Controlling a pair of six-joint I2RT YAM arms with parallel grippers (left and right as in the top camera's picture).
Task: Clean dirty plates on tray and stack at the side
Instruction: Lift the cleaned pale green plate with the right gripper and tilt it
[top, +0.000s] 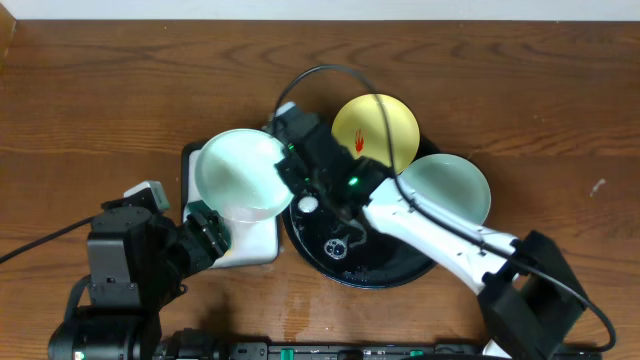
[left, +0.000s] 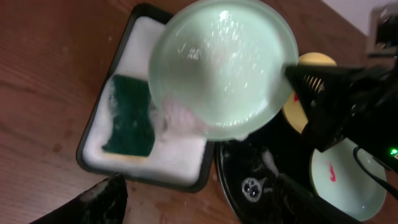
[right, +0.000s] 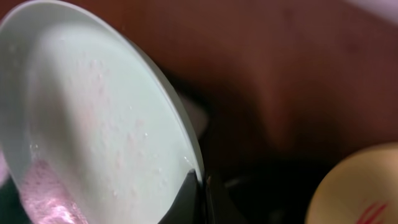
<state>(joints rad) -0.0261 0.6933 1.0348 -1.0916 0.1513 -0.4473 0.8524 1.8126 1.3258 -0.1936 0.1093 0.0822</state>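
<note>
Wooden table, black tray, white tray

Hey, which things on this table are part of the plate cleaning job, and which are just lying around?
Job: held mint plate in the right end effector, yellow plate, second mint plate, black tray, green sponge, soapy white tray, pink suds.
Just there: black cable, wooden table.

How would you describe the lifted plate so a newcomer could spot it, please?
Start at the white soapy tray left of the black tray. Above it the right claw holds a mint plate by its rim. Unlike the other mint plate, it is raised and sudsy.
</note>
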